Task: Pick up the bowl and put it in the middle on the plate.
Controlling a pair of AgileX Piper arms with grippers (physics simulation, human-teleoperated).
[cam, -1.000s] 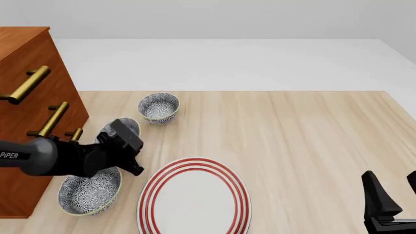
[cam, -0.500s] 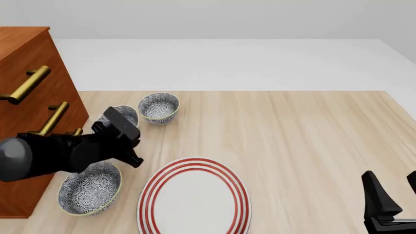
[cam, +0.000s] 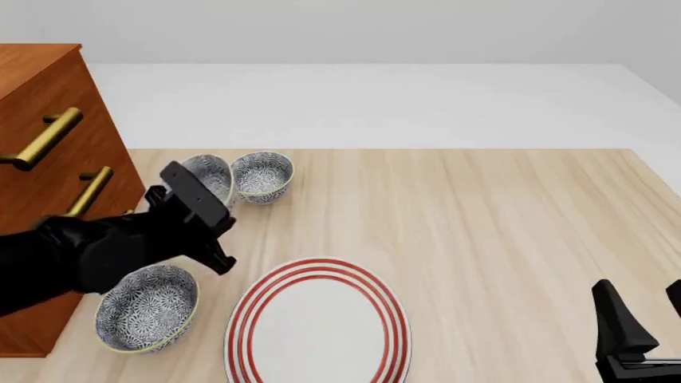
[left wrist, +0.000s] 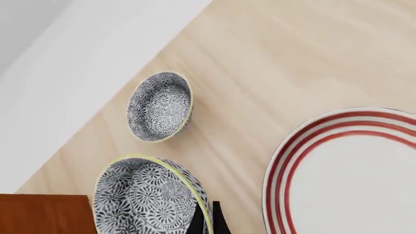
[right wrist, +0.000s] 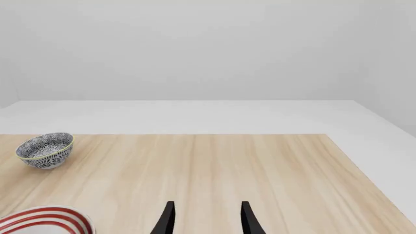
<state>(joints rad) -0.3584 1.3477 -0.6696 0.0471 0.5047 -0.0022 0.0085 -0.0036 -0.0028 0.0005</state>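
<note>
Left gripper (cam: 210, 209) is clamped on the rim of the bowl (cam: 210, 177), holding it tilted in the air over the table (cam: 479, 223), just left of a second bowl (cam: 263, 175) and behind the plate (cam: 317, 329). A third bowl (cam: 147, 307) sits left of the plate by the wooden drawer cabinet (cam: 48, 128). Right gripper (right wrist: 204, 219) rests low at the near right, fingers apart, holding nothing.

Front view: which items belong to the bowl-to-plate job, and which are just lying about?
In the job: bowl, tilted in the left gripper; plate.
Lying about: far bowl; near bowl; wooden drawer unit; right gripper, jaws open.
</note>
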